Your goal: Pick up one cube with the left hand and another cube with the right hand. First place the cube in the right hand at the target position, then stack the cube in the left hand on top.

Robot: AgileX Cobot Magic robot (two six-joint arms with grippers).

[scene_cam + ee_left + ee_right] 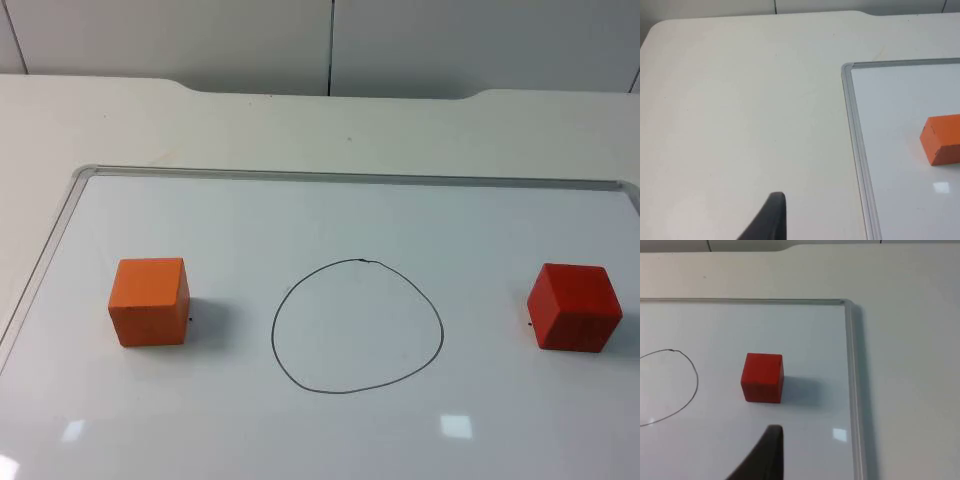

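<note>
The left gripper (771,220) hangs over bare bench (740,110) outside the whiteboard's frame (856,150); the right gripper (767,455) hangs over the whiteboard (805,340) just short of the red cube (762,377). I cannot tell either gripper's opening. The orange cube (150,301) sits left of the drawn circle (357,326), and the red cube sits right of it; both rest flat, slightly turned, nothing between them.

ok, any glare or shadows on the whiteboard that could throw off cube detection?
Top view: three glare patches on the whiteboard near edge; soft shadow beside the orange cube. Right wrist view: one glare spot, red cube casts a soft shadow. Left wrist view: faint glare below the orange cube.
</note>
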